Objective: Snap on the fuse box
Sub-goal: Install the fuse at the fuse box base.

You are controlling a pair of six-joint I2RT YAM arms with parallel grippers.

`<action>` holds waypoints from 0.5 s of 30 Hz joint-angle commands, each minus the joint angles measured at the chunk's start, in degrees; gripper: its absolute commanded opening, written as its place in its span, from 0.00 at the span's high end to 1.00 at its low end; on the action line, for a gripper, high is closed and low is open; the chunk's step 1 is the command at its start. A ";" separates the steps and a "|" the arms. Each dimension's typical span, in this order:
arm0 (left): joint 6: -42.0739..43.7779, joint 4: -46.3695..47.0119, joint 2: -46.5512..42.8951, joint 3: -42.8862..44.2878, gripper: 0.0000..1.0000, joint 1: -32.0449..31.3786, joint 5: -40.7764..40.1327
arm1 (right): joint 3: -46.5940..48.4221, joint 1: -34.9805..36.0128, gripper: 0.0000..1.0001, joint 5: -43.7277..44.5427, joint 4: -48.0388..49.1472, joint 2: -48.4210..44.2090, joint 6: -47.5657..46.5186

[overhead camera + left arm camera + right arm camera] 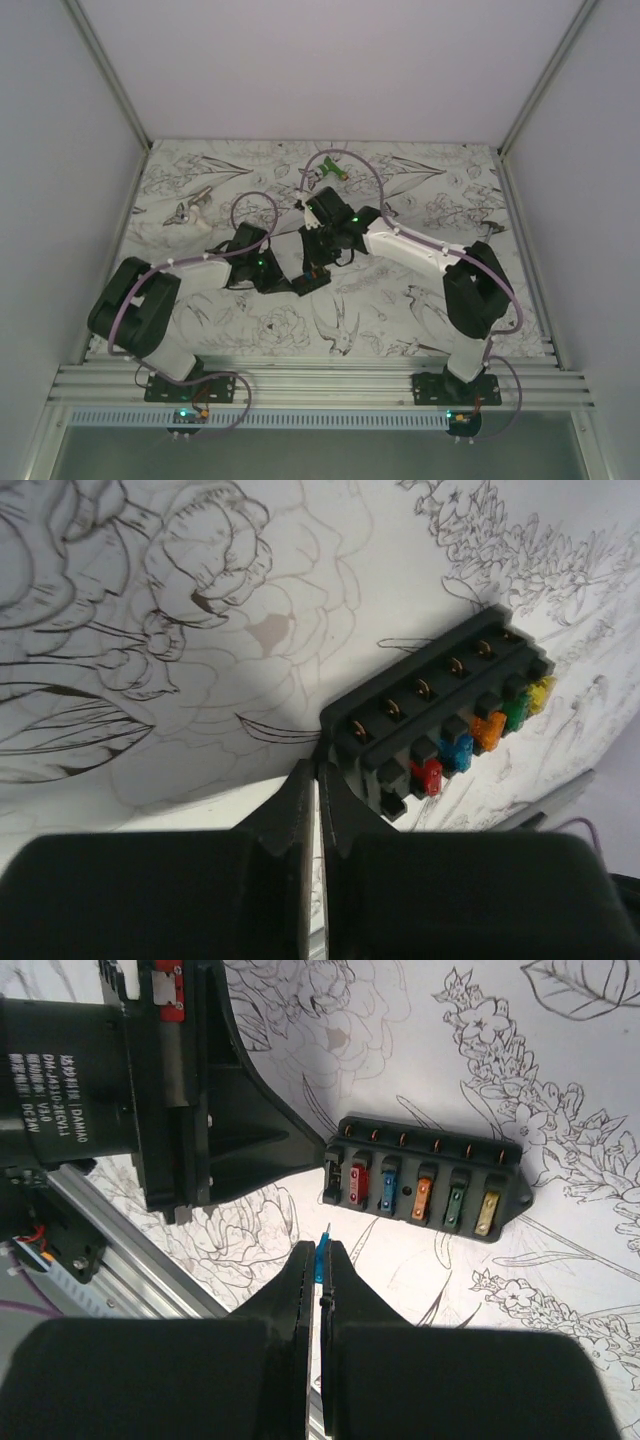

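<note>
Your left gripper (317, 772) has its fingers pressed together, tips touching one end of the fuse box (430, 1157), which lies on the flower-patterned table (570, 1050). Just beside the box, your right gripper (321, 1248) pinches a thin blue piece (320, 1261).

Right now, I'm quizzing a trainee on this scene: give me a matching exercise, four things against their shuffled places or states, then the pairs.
1 left gripper
2 right gripper
3 yellow fuse
4 green gadget

A shut on thin blue piece
B far back, apart from the rest
C shut on end of fuse box
D last in the row, away from left gripper

Pairs: 1-C, 2-A, 3-D, 4-B
</note>
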 commanded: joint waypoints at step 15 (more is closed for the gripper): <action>0.00 -4.25 -0.84 -3.95 0.71 5.04 1.04 | 11.63 4.35 1.00 8.04 -9.31 9.78 -2.42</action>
